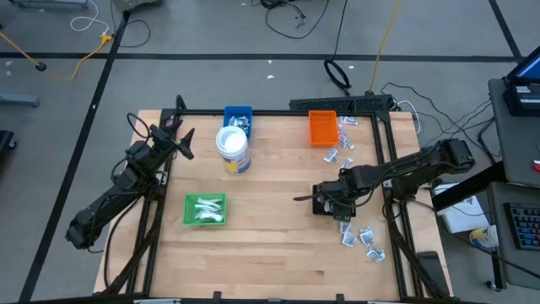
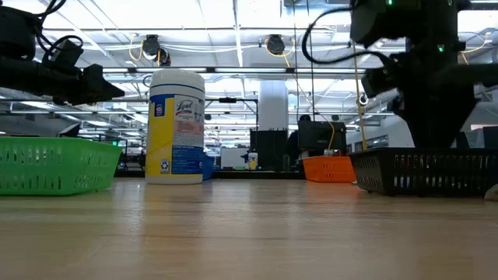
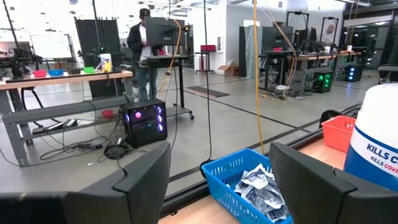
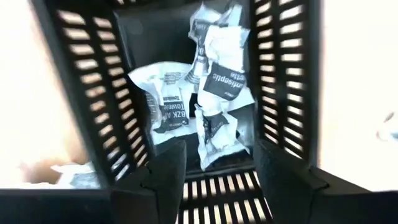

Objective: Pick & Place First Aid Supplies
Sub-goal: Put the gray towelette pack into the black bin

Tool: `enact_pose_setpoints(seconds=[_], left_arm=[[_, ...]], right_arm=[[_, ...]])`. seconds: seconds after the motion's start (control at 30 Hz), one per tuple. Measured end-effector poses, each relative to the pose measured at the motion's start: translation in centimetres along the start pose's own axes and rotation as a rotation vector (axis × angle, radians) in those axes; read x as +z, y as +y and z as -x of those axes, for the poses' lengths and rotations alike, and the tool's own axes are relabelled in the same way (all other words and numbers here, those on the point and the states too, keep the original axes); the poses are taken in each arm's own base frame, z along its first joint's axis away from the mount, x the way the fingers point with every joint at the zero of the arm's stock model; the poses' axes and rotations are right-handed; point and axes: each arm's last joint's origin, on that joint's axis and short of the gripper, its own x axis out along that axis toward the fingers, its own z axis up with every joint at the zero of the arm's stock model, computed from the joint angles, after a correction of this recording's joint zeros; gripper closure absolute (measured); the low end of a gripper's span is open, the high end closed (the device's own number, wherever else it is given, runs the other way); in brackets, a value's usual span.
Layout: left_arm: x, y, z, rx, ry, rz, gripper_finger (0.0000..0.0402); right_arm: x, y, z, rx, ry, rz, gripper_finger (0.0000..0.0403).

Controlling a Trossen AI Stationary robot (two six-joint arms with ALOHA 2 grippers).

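Black slatted plastic fills the right wrist view: the black tray [image 4: 93, 93] sits directly under the right gripper [image 4: 217, 168], whose two fingers stand apart with nothing between them, poised over the tray's open top. Below and ahead of those jaws lie several first aid supplies [image 4: 214, 93], white packets with dark print, piled on the tray floor. In the high view more loose packets [image 1: 363, 238] are scattered on the wooden table [image 1: 270, 245] just beside the right gripper, and others [image 1: 344, 139] rest next to the orange tray [image 1: 321, 127]. The left gripper [image 3: 221, 177] hovers at the table's far left edge, its fingers spread wide and empty; ahead of them sits a blue tray [image 3: 239, 186] holding packets, with the white tub [image 3: 376, 140] beside it. A green tray [image 1: 205, 209] also holds white pieces.
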Motion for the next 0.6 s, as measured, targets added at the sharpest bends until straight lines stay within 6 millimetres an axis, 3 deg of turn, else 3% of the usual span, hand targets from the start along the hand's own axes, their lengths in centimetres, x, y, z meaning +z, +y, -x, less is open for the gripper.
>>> enact_pose_setpoints(seconds=[0.33, 0.6], left_arm=[[0.0, 0.0, 0.0, 0.000, 0.000, 0.000, 0.0128], [0.0, 0.0, 0.0, 0.000, 0.000, 0.000, 0.0128]], right_arm=[[-0.1, 0.2, 4.1, -0.001, 0.013, -0.160, 0.0241], [-0.6, 1.0, 4.9, 0.006, 0.002, -0.343, 0.0252]])
